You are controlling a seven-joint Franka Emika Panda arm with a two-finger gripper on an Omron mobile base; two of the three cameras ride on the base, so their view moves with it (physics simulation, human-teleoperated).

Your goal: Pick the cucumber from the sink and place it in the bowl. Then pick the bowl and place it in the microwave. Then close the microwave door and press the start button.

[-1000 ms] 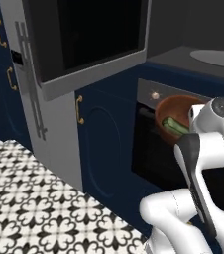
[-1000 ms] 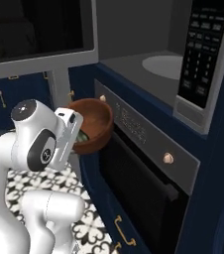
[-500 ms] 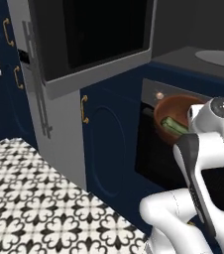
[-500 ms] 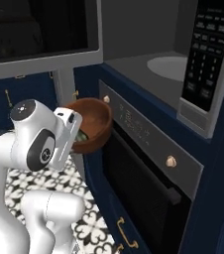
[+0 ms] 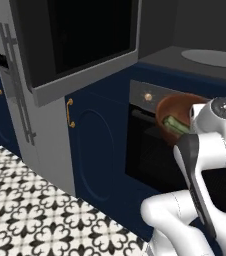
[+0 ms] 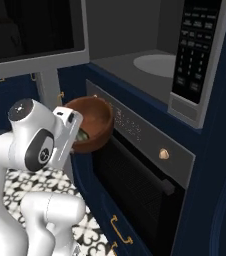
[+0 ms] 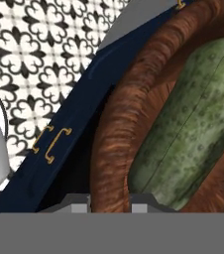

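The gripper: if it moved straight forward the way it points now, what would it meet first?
The bowl: its rim already sits between the fingers, with the cucumber just beyond. Past those, probably the blue cabinet; depth is unclear.

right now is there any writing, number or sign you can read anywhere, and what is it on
Microwave control panel: rows of pale button labels, too small and blurred to read.
Oven front strip: faint dotted markings, not readable.
Bowl, cucumber, cabinet doors: no text.
Nothing can be quoted as it reads.
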